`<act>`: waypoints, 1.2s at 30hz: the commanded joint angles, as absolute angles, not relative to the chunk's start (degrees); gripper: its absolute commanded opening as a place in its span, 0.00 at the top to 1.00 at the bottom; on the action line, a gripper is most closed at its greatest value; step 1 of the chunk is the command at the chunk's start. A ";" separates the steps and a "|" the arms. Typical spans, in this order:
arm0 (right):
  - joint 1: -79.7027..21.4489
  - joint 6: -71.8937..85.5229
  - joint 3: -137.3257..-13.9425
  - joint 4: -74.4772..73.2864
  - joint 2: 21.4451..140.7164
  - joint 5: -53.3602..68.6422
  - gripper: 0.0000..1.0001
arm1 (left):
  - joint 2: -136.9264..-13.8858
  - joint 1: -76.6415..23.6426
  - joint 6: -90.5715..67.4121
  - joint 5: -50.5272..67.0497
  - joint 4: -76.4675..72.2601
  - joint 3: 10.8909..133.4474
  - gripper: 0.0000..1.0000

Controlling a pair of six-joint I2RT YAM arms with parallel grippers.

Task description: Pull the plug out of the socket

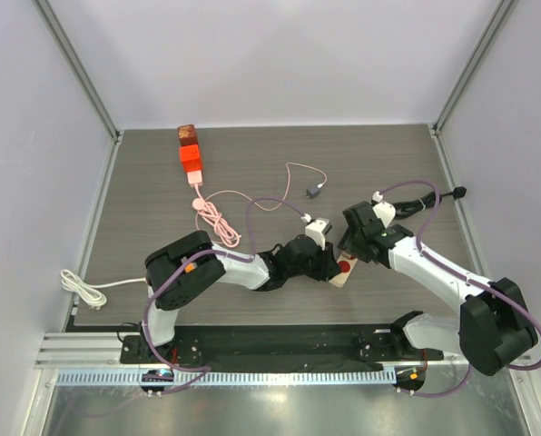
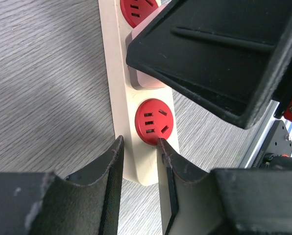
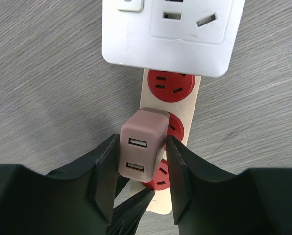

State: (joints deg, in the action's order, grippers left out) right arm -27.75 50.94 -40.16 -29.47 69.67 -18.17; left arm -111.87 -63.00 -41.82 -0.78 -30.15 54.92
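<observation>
Left end effector (image 1: 329, 265) and right end effector (image 1: 346, 247) meet over the cream power strip (image 1: 344, 271) at the middle of the worktop (image 1: 388, 173) in the top view. From the left wrist, the black fingers (image 2: 114, 166) straddle the strip's near end beside a red socket (image 2: 153, 122); whether they pinch it I cannot tell. From the right wrist, the fingers are closing in on both sides of the pink plug (image 3: 142, 142) while it is seated in the strip, below a white socket block (image 3: 168, 34).
</observation>
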 commanded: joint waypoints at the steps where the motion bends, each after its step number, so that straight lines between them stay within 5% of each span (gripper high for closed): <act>1: -28.04 50.80 -39.90 -30.41 70.13 -22.23 0.54 | -114.70 -63.02 -42.10 -2.64 -31.03 55.37 0.69; 9: -28.30 47.90 -40.78 -30.85 70.58 -24.78 0.61 | -116.36 -63.02 -43.33 -1.85 -31.99 55.99 0.69; 27: -29.36 45.18 -41.49 -31.55 69.08 -28.03 0.99 | -122.78 -63.02 -47.11 -1.40 -32.70 59.15 0.71; 36: -29.27 43.06 -44.47 -32.69 67.42 -29.88 0.99 | -124.19 -63.02 -48.08 -2.20 -30.50 60.73 0.73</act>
State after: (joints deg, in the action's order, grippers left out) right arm -28.75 43.88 -40.60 -30.98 69.76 -28.84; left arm -119.52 -62.89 -49.06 2.17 -36.25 60.47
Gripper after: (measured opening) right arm 0.379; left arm 0.281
